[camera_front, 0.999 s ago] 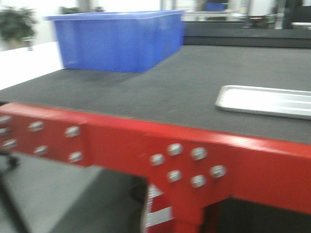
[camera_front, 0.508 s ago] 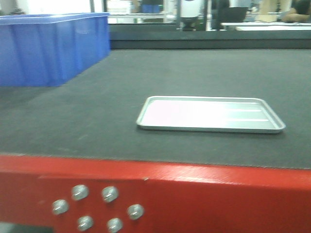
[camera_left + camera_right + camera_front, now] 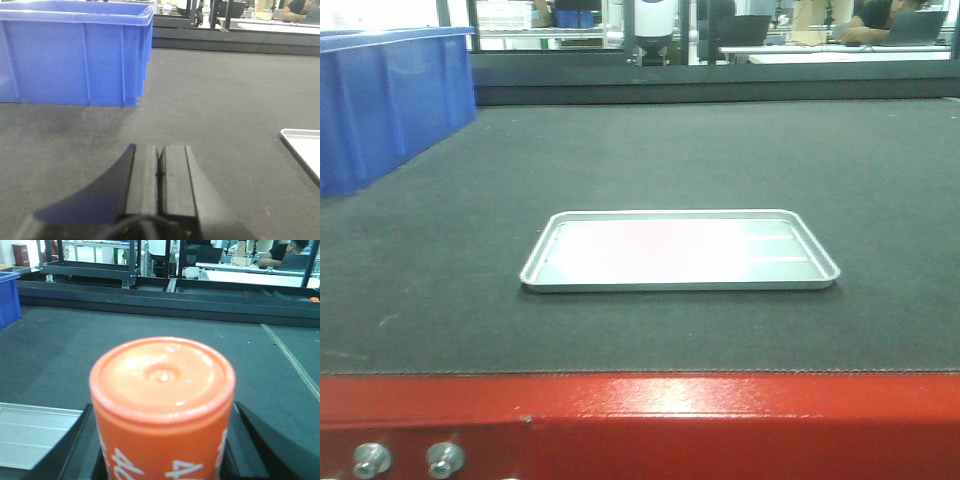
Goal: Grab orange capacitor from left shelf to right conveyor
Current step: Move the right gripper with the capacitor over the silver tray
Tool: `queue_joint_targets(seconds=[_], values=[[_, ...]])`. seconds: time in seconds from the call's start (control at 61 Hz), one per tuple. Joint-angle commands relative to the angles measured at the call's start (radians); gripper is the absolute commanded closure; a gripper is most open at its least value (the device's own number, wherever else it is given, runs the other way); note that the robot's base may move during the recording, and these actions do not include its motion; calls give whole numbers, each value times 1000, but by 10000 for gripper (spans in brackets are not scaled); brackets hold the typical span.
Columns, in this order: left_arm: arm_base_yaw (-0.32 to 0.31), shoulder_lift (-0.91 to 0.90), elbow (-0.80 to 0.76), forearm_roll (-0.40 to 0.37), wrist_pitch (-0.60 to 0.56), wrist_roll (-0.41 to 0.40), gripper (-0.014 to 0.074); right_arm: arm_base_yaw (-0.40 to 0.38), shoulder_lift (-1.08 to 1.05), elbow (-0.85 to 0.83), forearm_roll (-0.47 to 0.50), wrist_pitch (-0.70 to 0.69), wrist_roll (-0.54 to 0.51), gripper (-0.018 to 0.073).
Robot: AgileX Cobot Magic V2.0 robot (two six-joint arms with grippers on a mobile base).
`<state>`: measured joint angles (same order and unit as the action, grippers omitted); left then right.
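Note:
The orange capacitor (image 3: 162, 390) fills the middle of the right wrist view, upright, with white "4" digits on its side. My right gripper (image 3: 162, 462) is shut on it, with black fingers (image 3: 75, 445) on both sides, and holds it above the right conveyor (image 3: 260, 365). The conveyor's dark belt (image 3: 650, 150) and red front edge (image 3: 720, 420) span the front view. My left gripper (image 3: 159, 149) is shut and empty, low over the belt (image 3: 225, 100). The left shelf is out of view. Neither gripper shows in the front view.
A shallow silver tray (image 3: 535, 270) lies on the belt in mid view; its corner shows in the left wrist view (image 3: 300, 145) and at the lower left of the right wrist view (image 3: 35, 432). A blue plastic bin (image 3: 380, 100) stands far left, also seen from the left wrist (image 3: 75, 55). Frames and desks stand behind the belt.
The front view has swung right along the conveyor. The tray has moved from the right edge to the middle, the blue bin has slid to the left edge, and the red edge sits lower.

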<state>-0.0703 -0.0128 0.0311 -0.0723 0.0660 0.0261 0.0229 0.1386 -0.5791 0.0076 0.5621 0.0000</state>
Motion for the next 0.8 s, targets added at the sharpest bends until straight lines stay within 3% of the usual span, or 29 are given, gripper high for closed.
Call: queue_joint_targets(seconds=[0.0, 0.639, 0.786], values=[[3, -11, -3, -2, -90, -2, 723, -6, 14, -33, -8, -90, -12, 503], [3, -11, -3, -2, -90, -2, 723, -6, 14, -33, -8, -101, -12, 503], [3, -11, -3, -2, -90, -2, 723, -6, 54, -33, -8, -228, -12, 503]])
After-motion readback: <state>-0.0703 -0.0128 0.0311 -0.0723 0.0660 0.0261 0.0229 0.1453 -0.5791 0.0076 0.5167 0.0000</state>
